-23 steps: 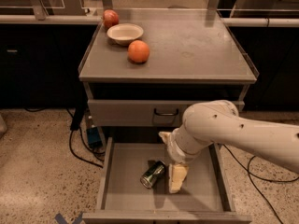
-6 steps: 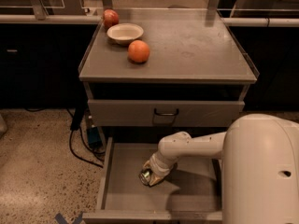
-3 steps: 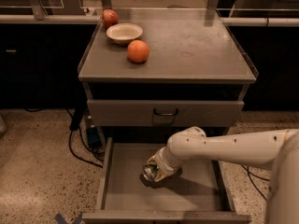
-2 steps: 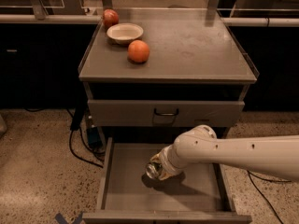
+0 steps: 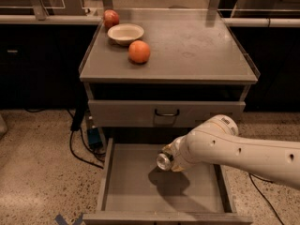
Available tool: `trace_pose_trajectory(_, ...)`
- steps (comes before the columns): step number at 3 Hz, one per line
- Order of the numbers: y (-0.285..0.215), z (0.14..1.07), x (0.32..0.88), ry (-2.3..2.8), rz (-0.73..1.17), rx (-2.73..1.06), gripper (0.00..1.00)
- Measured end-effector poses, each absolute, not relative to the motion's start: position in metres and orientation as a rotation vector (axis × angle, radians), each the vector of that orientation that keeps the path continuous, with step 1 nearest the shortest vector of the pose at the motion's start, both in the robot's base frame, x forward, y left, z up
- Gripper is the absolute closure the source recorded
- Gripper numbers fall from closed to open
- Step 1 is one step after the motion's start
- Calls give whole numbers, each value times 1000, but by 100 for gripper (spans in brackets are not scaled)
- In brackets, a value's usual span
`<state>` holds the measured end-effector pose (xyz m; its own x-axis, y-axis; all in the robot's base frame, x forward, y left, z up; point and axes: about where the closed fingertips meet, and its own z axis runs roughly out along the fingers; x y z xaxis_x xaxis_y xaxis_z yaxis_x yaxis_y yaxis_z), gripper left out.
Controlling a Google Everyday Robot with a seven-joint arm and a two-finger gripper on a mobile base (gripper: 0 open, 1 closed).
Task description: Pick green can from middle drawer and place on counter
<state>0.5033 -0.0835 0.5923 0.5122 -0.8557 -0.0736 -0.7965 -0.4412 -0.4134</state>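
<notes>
Gripper (image 5: 172,158) is found at the end of the white arm (image 5: 243,151), above the floor of the open middle drawer (image 5: 131,186). It is closed about the green can (image 5: 164,161), though the fingers are largely masked by the wrist. The can is held clear of the drawer floor, a shadow being cast beneath it. Its long axis is roughly level, and one silver end is presented toward the left front. Behind and above, a closed drawer front (image 5: 140,114) with a black handle is noted. The counter (image 5: 197,46) lies above and beyond the can, so a raise followed by a forward carry is judged necessary. Placement toward the right is judged safest, since an orange (image 5: 139,51), a pale bowl (image 5: 125,33) and an apple (image 5: 111,18) are grouped at the far left.
</notes>
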Motion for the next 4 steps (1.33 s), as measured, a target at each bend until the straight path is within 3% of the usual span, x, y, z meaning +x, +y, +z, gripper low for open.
trace_pose_trajectory(1, -104, 641, 500, 1372, -330, -2340, 100)
trace_pose_trajectory(4, -111, 737, 495, 1333, -454, -2366, 100)
